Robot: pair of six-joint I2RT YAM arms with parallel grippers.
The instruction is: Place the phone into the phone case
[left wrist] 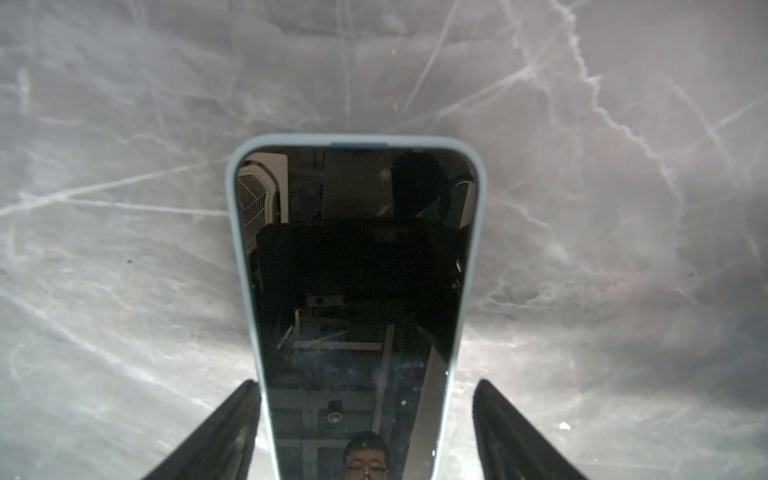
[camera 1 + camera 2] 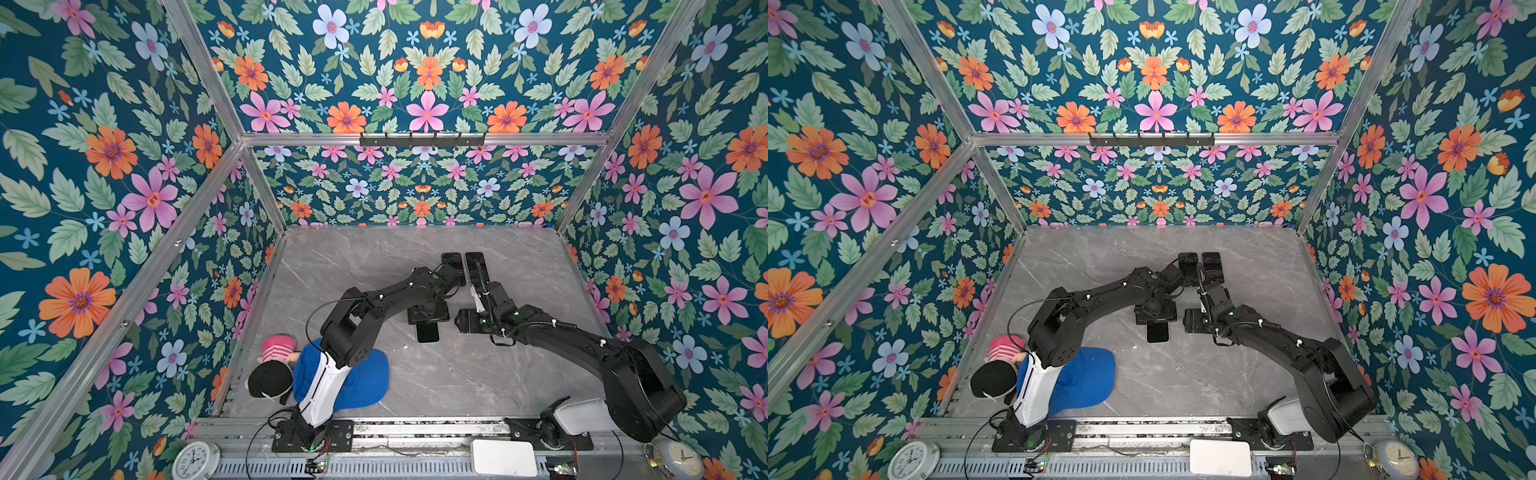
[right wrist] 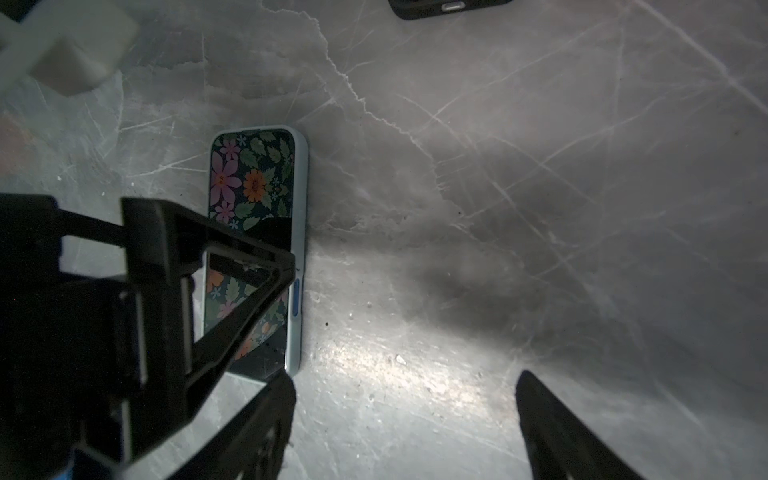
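On marbled table (image 1: 124, 124), phone (image 1: 357, 291) lying flat, mirror-black screen, pale blue rim

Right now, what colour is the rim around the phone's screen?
Pale blue; the rim shows best in the left wrist view.

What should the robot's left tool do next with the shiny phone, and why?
Probably lower a little and close on the phone's long sides. The left tool is open and straddles the phone, which lies flat on the table, with a clear gap on one side, so nothing grips it yet.
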